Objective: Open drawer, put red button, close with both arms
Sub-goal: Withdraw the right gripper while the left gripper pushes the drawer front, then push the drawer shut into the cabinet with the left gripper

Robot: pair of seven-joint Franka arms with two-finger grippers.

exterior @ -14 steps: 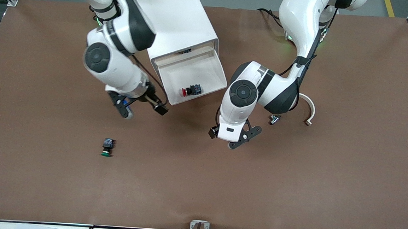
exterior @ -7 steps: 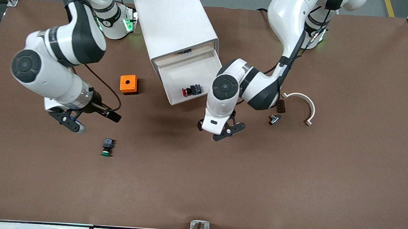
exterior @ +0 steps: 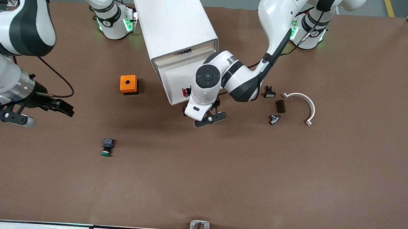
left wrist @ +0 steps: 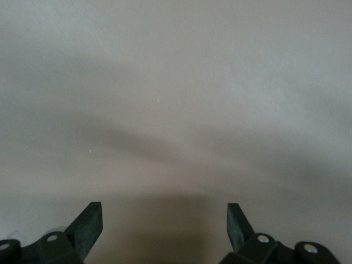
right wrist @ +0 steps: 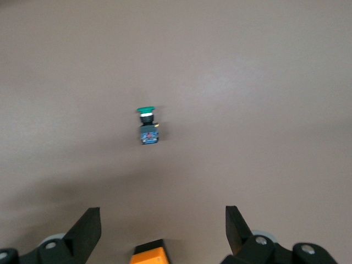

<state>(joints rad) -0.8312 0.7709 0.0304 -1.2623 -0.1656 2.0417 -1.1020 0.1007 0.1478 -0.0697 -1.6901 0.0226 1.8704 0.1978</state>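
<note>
The white cabinet (exterior: pixel 176 24) stands on the brown desk (exterior: pixel 292 176) with its drawer (exterior: pixel 172 75) pulled out toward the front camera; the red button (exterior: pixel 185 91) lies inside, its red cap showing just beside the left arm's wrist, which covers most of the tray. The left hand (exterior: pixel 208 117), fingers spread and empty, hangs over the desk just in front of the drawer's cream front. The right hand (exterior: pixel 7 115), likewise spread wide with nothing between its fingers, hangs over the desk at the right arm's end. An orange cube (exterior: pixel 128 84) sits beside the drawer, and a green-capped button (exterior: pixel 107 147) lies nearer the front camera.
</note>
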